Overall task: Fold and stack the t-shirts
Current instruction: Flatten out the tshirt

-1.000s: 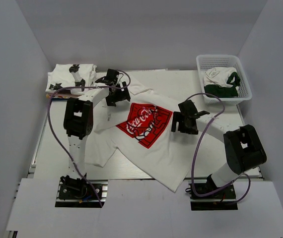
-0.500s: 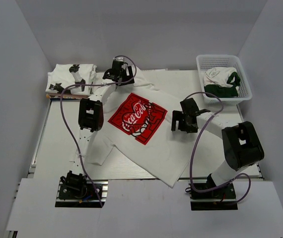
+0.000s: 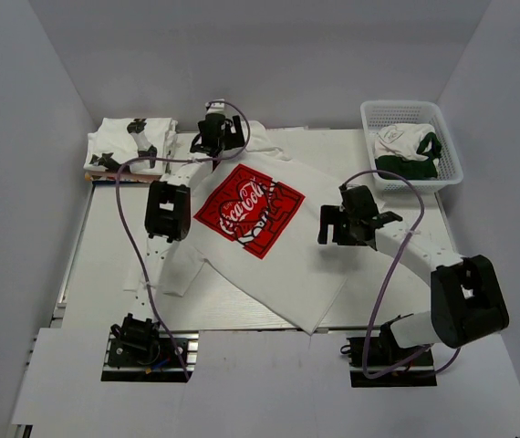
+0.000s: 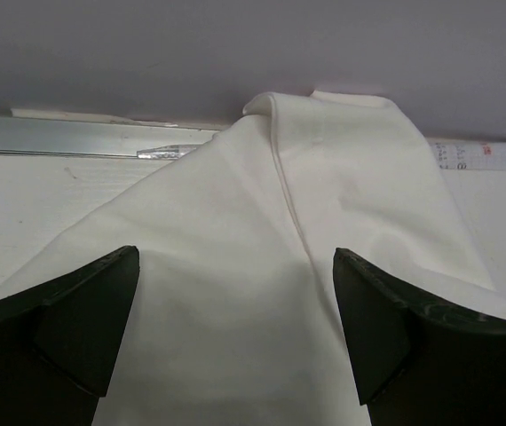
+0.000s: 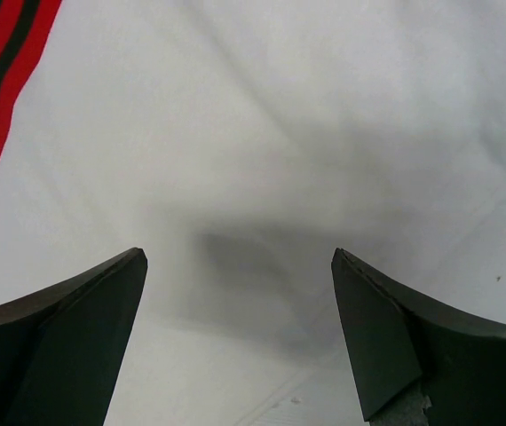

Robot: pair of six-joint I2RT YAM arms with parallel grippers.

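A white t-shirt with a red logo [image 3: 246, 212] lies spread at a slant across the middle of the table. My left gripper [image 3: 215, 139] is open over the shirt's far corner near the back edge. In the left wrist view [image 4: 235, 252] white cloth with a seam [image 4: 288, 204] lies between its fingers. My right gripper [image 3: 335, 224] is open at the shirt's right edge. In the right wrist view [image 5: 238, 254] it hovers over plain white cloth [image 5: 262, 151], with the red print [image 5: 0, 80] at the upper left.
A stack of folded white shirts with black prints [image 3: 130, 146] sits at the back left corner. A white mesh basket [image 3: 446, 146] holding more shirts [image 3: 404, 146] stands at the back right. The table's near edge runs just below the shirt's hem [image 3: 307, 327].
My left gripper moved to the table's back edge, and the shirt shifted back and left with it. My right gripper rose and turned slightly.
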